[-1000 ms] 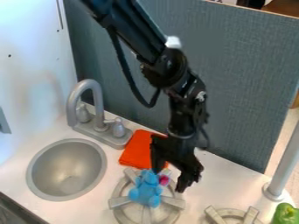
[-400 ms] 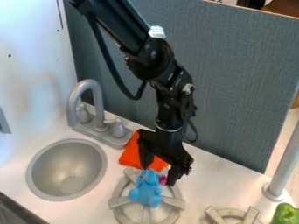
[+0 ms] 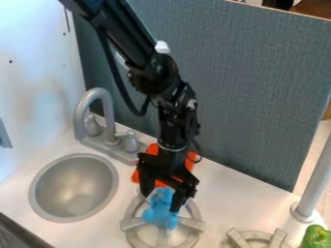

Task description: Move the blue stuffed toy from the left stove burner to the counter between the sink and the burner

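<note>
The black gripper [image 3: 161, 201] hangs over the left stove burner, its fingers spread apart on either side of the upper part of a blue plush toy [image 3: 159, 216]. The toy lies on the grey burner grate [image 3: 132, 223]. I cannot tell whether the fingers touch it. Behind the gripper an orange cloth [image 3: 152, 149] lies on the counter, partly covered by the arm.
A round metal sink [image 3: 74, 189] is to the left, with a grey faucet [image 3: 108, 116] behind it. At the right are a second burner [image 3: 257, 236], a green pepper [image 3: 316, 237] and a grey post [image 3: 313, 181]. A blue-grey panel [image 3: 259, 97] stands behind the counter.
The arm and gripper have moved left and slightly down, so that the fingers now stand around the toy's upper part. The toy has stayed on the burner.
</note>
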You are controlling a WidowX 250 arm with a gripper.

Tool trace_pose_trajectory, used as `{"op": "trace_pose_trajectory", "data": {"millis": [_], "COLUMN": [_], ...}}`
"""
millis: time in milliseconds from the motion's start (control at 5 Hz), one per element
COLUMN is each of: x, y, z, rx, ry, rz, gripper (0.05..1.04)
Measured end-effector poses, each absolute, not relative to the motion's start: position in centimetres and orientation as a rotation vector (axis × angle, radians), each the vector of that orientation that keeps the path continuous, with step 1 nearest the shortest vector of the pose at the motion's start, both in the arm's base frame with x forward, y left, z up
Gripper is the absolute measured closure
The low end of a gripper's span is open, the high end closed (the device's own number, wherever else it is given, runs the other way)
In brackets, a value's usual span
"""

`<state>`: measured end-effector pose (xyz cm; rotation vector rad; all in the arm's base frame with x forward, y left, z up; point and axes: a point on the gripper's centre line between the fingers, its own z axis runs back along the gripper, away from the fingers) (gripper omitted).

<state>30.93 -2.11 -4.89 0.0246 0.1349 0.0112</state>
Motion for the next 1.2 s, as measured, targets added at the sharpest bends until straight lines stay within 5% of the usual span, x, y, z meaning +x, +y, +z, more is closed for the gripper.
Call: {"op": "trace_pose_trajectory", "data": {"millis": [800, 1200], "x": [31.9, 30.6], "y": [-2.1, -1.6], "z": [-8.7, -7.8], "rx": [-0.084, -0.12], "ry": [0.213, 0.159], "rz": [0.016, 0.049], "gripper": [0.139, 0.53]}}
